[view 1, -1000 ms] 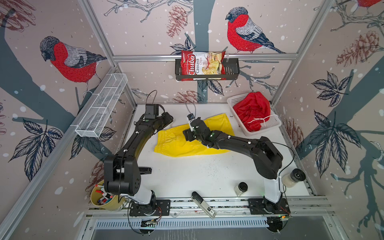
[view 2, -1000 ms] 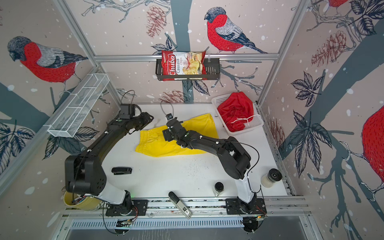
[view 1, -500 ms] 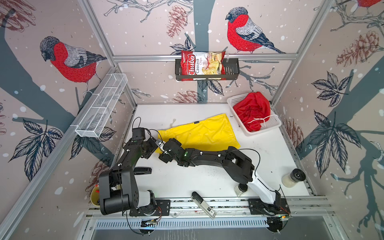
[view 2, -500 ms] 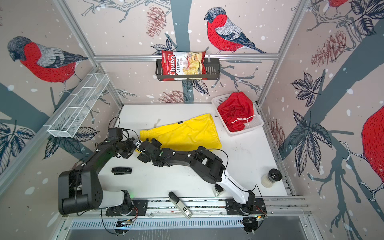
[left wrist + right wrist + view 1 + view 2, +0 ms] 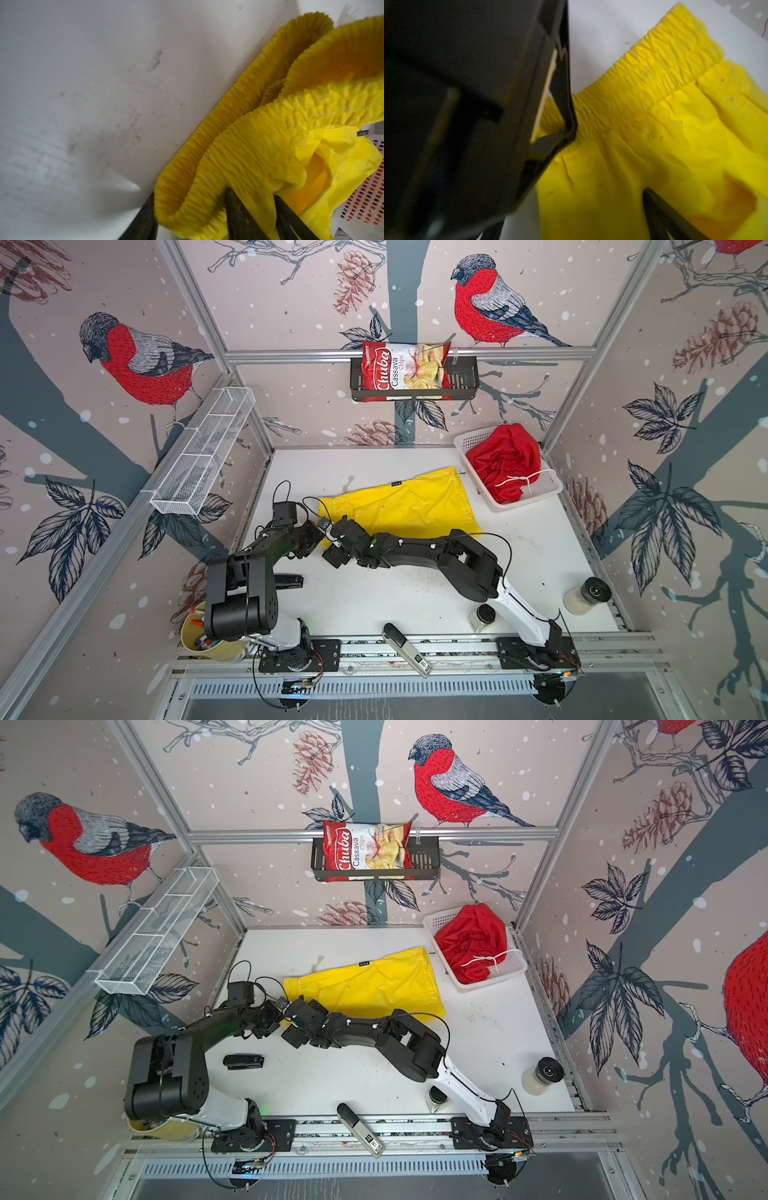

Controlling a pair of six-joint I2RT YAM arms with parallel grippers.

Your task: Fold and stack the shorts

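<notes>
My left gripper (image 5: 191, 199) is half open and closing on a bunch of the waistband (image 5: 259, 135), with ruffled elastic filling the gap between the two fingers, but I have no grip yet. My right gripper (image 5: 332, 536) sits just beside it with its jaws wide and nothing between them, one finger over the cloth just below the band. Both meet at the band end of the yellow shorts (image 5: 407, 506), which lie spread nearly flat on the table (image 5: 374, 593), hem end toward the basket (image 5: 548, 483). The band shows doubled layers in the left wrist view, so I take these shorts as folded once lengthwise at most, with further folds to make. The red shorts (image 5: 503, 460) lie crumpled in the basket at the far right corner, the drawstring (image 5: 523, 477) trailing over them, unfolded. Nothing is stacked. I put the task early: finish the yellow, fetch and fold the red, then stack them.
</notes>
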